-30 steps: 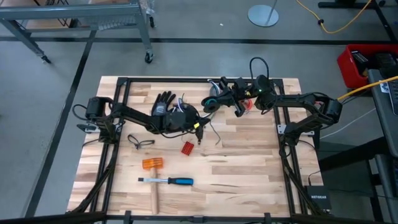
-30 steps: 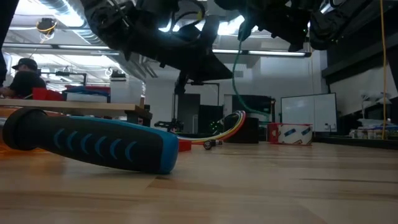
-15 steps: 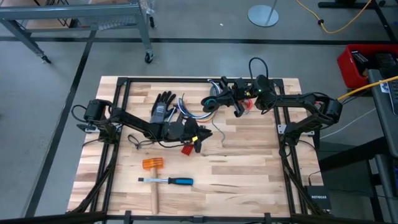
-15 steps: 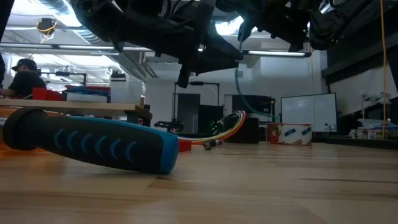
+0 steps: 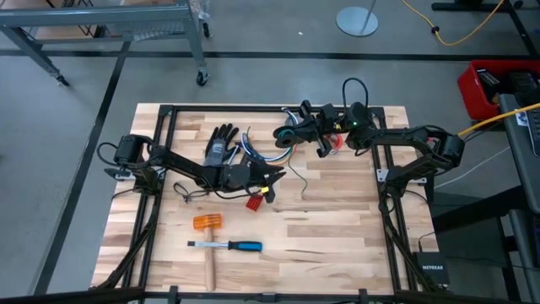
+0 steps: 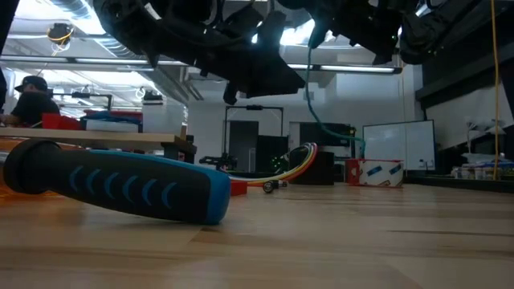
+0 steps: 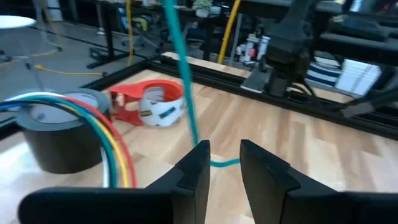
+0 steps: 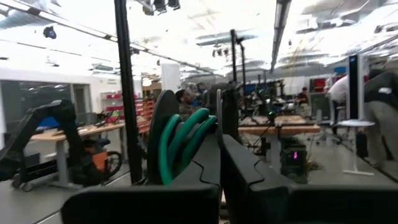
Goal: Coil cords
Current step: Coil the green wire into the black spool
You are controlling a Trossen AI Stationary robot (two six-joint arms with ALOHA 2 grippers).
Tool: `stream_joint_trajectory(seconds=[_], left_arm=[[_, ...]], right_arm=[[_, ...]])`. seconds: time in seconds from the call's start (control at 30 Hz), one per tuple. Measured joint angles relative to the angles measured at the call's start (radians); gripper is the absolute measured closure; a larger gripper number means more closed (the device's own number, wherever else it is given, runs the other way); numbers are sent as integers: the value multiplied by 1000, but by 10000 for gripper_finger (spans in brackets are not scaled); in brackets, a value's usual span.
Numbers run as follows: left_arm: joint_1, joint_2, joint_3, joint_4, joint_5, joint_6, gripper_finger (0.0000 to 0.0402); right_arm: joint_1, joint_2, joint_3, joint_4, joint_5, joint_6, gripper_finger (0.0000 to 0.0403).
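Note:
My right gripper [image 5: 293,133] is at the table's far side, shut on a coil of green cord [image 5: 285,138] held above the table. The cord's free end [image 6: 308,96] hangs down to the tabletop [image 7: 222,163]. My left gripper [image 5: 270,181] is open near the table's middle. The hanging green strand [image 7: 186,106] passes just beyond one fingertip [image 7: 200,151]; whether they touch I cannot tell. The bundle of blue, white, green and red strands [image 7: 99,121] lies by the grey tape roll [image 7: 53,140] and the red tape ring [image 7: 149,106]. A thin black cord [image 5: 191,192] lies at the left. My right gripper holds several loops of the green cord [image 8: 181,142] together beside its fingers [image 8: 219,134]. The coil is lifted clear of the table. The cord's free end hangs slack below it down to the wood.
A black glove [image 5: 221,142] lies behind my left arm. A small red piece [image 5: 255,201], an orange-headed hammer [image 5: 207,224] and a blue-handled tool [image 5: 236,246] lie toward the near edge. A black frame [image 5: 270,108] borders the table.
My left gripper has gone toward the table's near edge, away from the glove, then come back a little toward the hanging green strand. My right gripper has kept the coil up at the far side. The strand's lower end has shifted slightly toward the right.

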Motion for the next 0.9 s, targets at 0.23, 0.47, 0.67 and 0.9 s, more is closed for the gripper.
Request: stream_joint_trajectory(seconds=[0.23,0.47,0.67,0.9], left_arm=[[12,0,0,0,-60,2,307],[12,1,0,0,-60,-3,300],[14,1,0,0,-60,-4,302],[19,1,0,0,-59,-5,313]], right_arm=[[72,0,0,24,51,-77,402],[90,0,0,29,114,-113,402],[90,0,0,43,132,-113,402],[119,0,0,58,171,-117,402]])
